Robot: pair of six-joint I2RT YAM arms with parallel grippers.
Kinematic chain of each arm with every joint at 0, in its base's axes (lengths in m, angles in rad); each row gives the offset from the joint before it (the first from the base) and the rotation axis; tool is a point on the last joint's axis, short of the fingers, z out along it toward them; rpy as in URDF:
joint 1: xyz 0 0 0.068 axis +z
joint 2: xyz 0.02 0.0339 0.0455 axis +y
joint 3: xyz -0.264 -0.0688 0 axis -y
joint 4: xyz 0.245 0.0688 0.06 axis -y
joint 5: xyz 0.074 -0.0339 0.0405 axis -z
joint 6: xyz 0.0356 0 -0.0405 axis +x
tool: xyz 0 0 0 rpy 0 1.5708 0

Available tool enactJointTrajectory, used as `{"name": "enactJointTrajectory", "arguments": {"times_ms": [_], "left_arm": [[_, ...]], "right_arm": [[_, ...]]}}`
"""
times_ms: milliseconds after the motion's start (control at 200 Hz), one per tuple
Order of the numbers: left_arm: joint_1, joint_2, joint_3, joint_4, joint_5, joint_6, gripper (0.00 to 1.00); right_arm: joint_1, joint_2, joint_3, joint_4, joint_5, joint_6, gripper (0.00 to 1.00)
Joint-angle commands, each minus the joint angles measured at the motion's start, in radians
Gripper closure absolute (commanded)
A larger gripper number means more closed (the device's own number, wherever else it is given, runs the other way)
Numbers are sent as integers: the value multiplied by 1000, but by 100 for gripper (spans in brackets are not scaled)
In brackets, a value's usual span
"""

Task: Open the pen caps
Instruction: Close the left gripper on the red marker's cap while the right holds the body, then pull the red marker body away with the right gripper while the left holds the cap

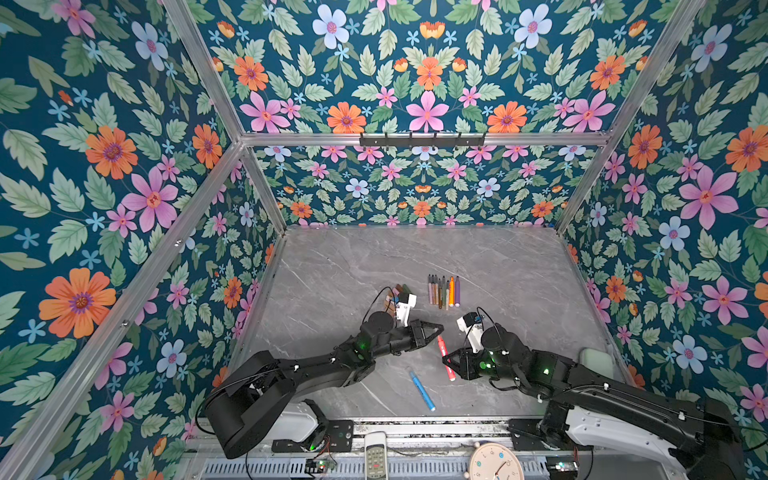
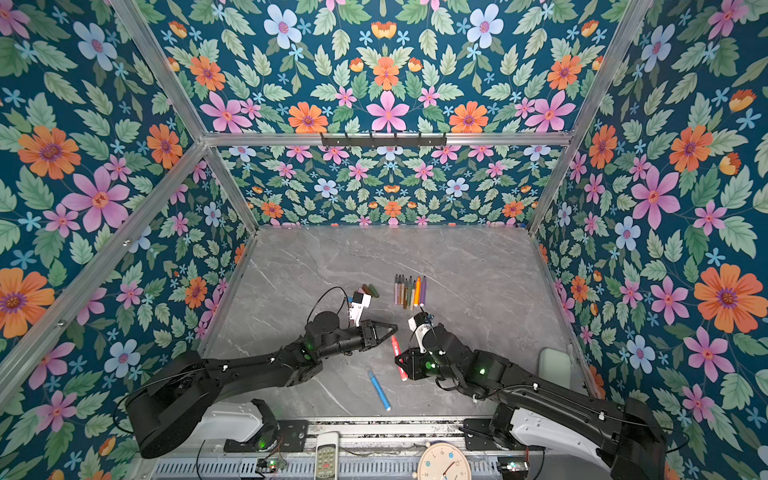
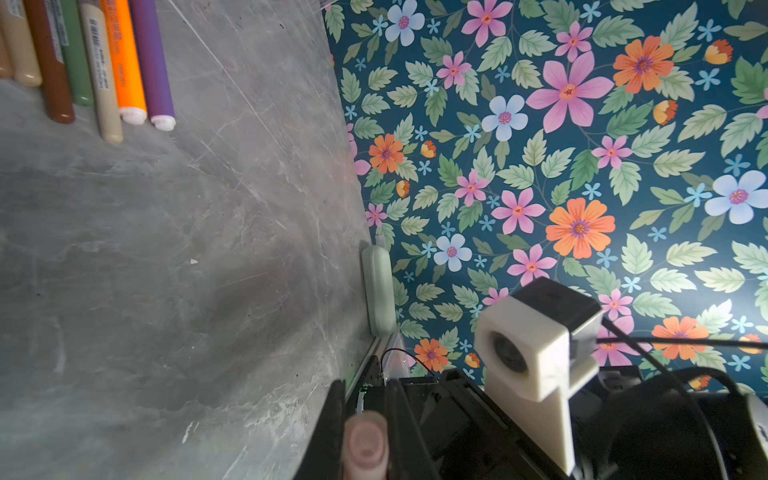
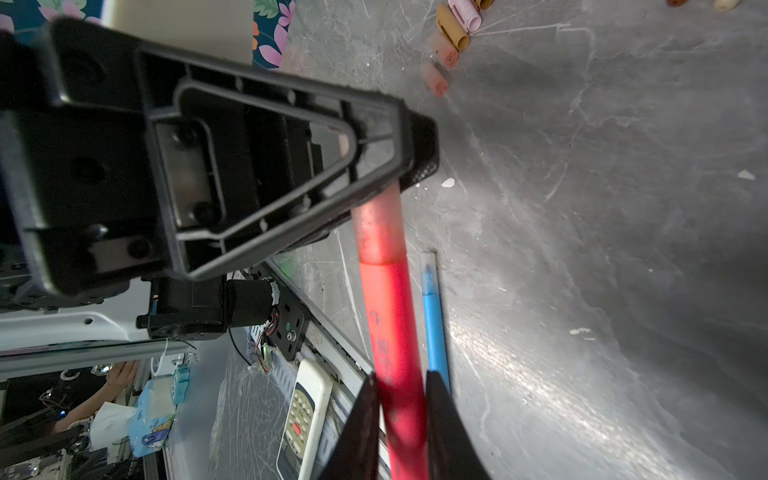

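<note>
My left jaws clamp the cap of the red pen, my right jaws seemingly gripping its barrel.

The grey marbled table carries a tidy row of pens, a cluster of pen caps just beside it, and a blue pen lying well apart.

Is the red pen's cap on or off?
On. The cap joins the red pen with no gap; the left gripper pinches it.
</note>
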Motion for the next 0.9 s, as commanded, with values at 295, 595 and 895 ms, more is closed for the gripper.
{"name": "enactJointTrajectory", "arguments": {"times_ms": [295,595,895], "left_arm": [[0,-28,-13,62,-25,-19,100],[2,-34,-21,52,-39,-25,100],[32,-38,-25,34,-45,-25,100]], "right_arm": [[-3,31,-34,19,-30,45,80],[-2,5,-45,-1,-41,42,85],[-2,-92,-83,-52,5,62,100]]}}
